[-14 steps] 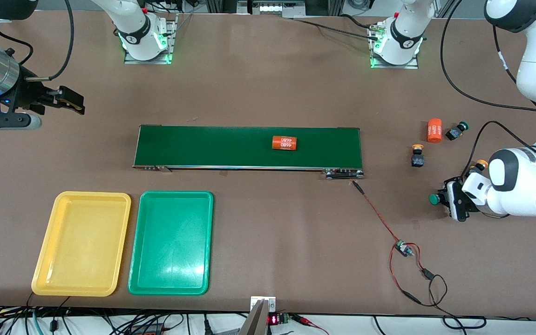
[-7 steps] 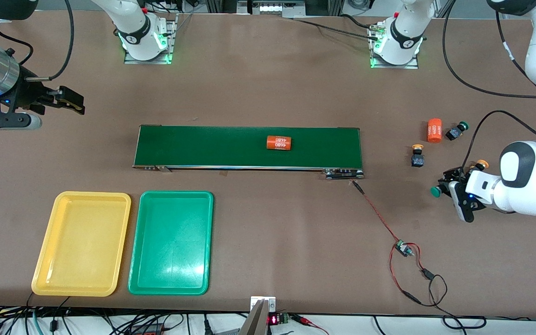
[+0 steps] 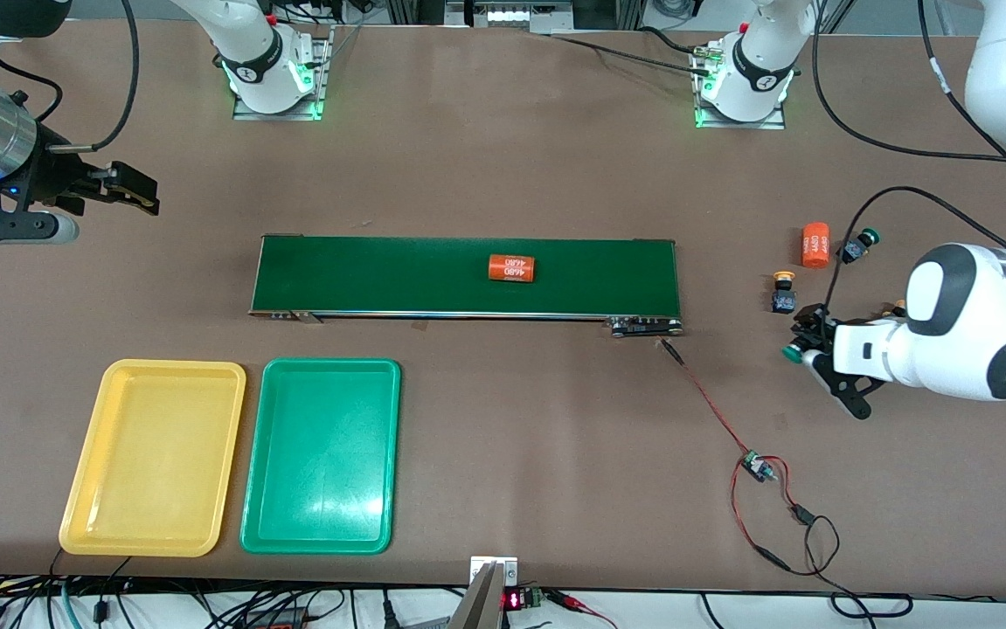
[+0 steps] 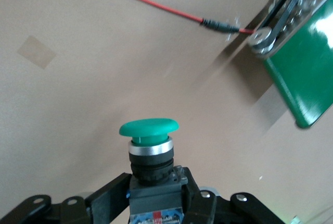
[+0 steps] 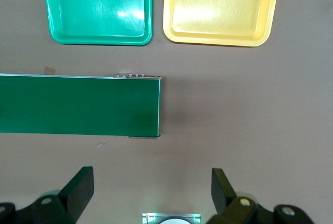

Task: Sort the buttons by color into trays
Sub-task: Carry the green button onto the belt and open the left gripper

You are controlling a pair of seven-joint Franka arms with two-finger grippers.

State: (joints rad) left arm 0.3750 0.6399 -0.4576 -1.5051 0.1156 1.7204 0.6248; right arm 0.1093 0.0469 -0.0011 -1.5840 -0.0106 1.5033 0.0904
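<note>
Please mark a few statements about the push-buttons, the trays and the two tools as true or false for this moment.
1. The left tool is shut on a green-capped push-button switch. True.
2. The shallow rectangular green plastic tray already holds a button. False: it holds nothing, and neither does the shallow yellow plastic tray beside it.
3. An orange cylinder with white print lies on the long dark-green conveyor belt. True.
4. The right tool grips a yellow-capped button. False: it is open and holds nothing, waiting at the right arm's end of the table.
5. A yellow-capped push-button stands on the table. True.
</note>
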